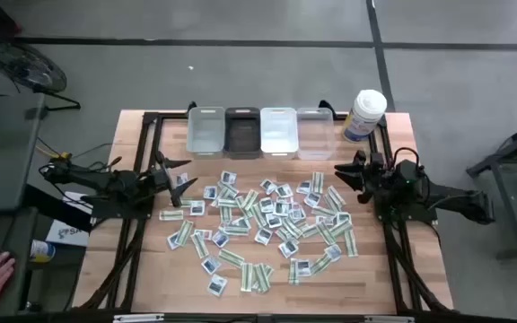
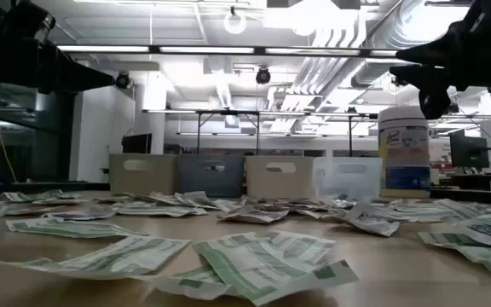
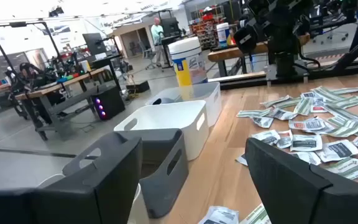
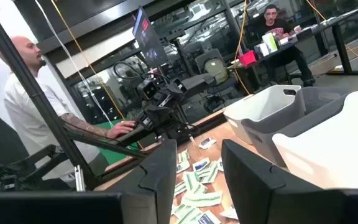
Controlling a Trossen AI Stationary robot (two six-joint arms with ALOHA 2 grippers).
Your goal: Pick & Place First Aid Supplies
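Across the tabletop (image 1: 164,278) the first aid supplies (image 1: 267,220) were seen still scattered loose, none noted in the four bins (image 1: 260,131), so the sorting was judged barely begun; left gripper (image 1: 184,172) and right gripper (image 1: 341,172) were held above the edges, jaws parted and empty.

Left gripper (image 1: 184,170) open, empty; right gripper (image 1: 341,172) parted, empty; both raised.

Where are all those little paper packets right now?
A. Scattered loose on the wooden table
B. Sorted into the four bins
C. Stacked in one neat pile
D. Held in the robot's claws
A: the packets lie spread across the table, in front of the bins.
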